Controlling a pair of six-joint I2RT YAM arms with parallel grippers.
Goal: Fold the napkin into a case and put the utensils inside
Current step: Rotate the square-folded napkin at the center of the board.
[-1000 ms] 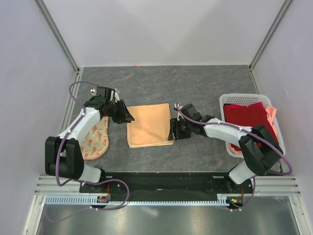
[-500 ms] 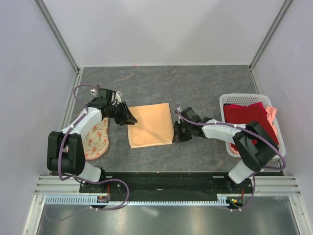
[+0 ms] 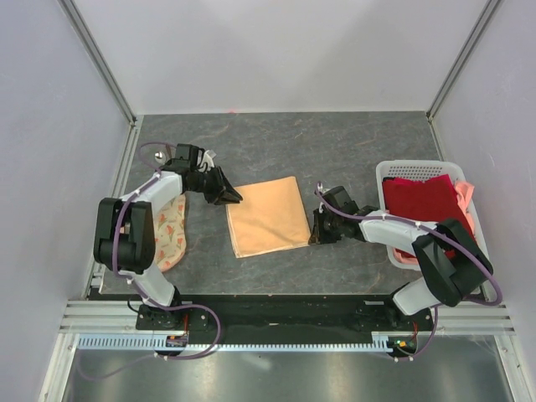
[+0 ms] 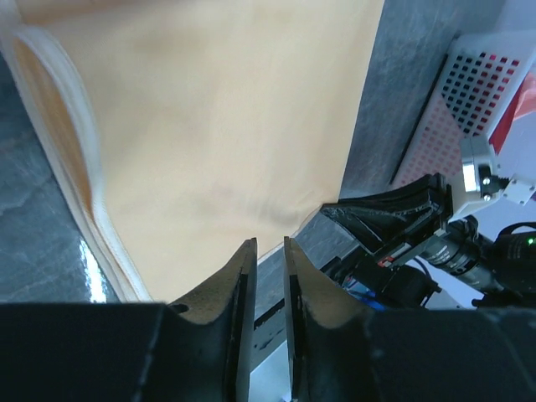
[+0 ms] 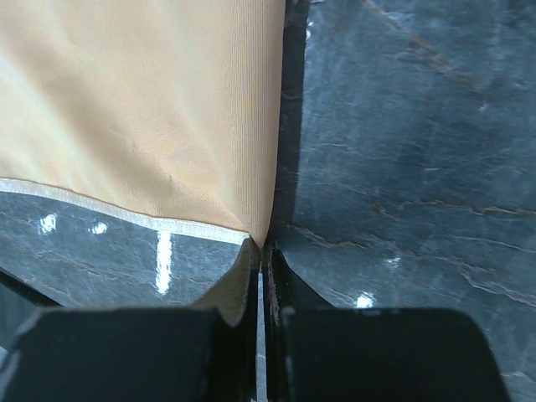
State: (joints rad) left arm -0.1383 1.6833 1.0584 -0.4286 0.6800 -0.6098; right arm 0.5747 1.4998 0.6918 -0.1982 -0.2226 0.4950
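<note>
The peach-orange napkin [image 3: 266, 216] lies as a flat folded square, turned a little askew on the dark table. My right gripper [image 3: 316, 234] sits low at its near right corner. In the right wrist view this gripper [image 5: 264, 247] is shut, with the napkin [image 5: 151, 100] corner pinched between the tips. My left gripper [image 3: 228, 197] is at the far left corner. Its jaws [image 4: 267, 243] stand a narrow slit apart over the napkin [image 4: 209, 126] edge, and only table shows between them. A small silver spoon [image 3: 157, 155] lies at the far left. No case is in view.
A white lattice basket [image 3: 423, 167] holding a dark red cloth [image 3: 416, 201] stands at the right edge, also seen as the basket [image 4: 477, 84] in the left wrist view. A round cream printed cloth [image 3: 167, 230] lies under my left arm. Walls close in the table.
The right gripper has shut on the napkin's corner and drawn it right and nearer, turning the cloth. The left gripper's jaws have narrowed, and it has followed the far left corner to the right.
</note>
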